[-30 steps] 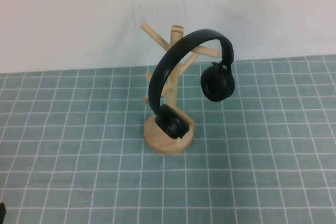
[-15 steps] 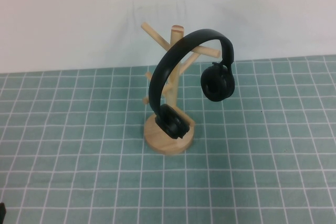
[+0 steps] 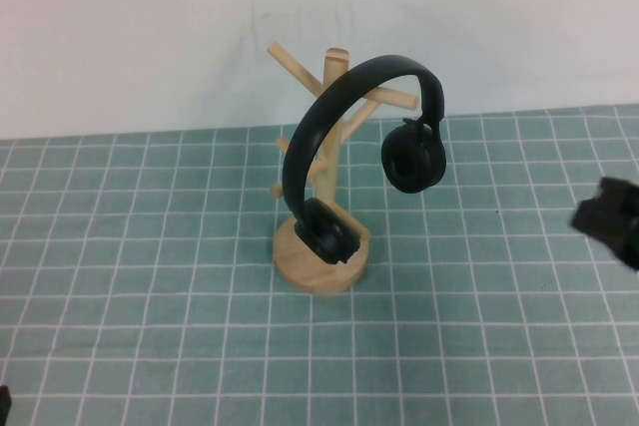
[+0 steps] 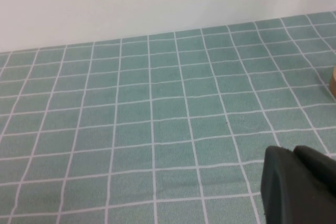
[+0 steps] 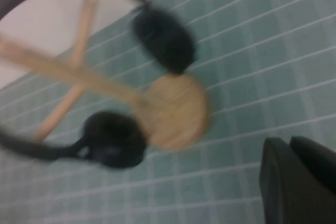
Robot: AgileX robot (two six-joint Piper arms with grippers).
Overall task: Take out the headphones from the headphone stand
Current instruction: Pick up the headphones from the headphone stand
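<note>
On the green checked surface [image 3: 120,276] I see the headphone stand [image 3: 321,264] with the headphones [image 3: 344,117] draped over its pegs, nothing removed yet, my right tool [image 3: 611,218] clenched empty at the right edge, my left tool [image 4: 299,187] parked, state unclear.

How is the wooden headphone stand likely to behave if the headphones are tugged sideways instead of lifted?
The headphone stand is tall over a small round base, so it could tip. The headphones hook over its pegs and might drag it. The shut right gripper is apart; the left gripper is away.
</note>
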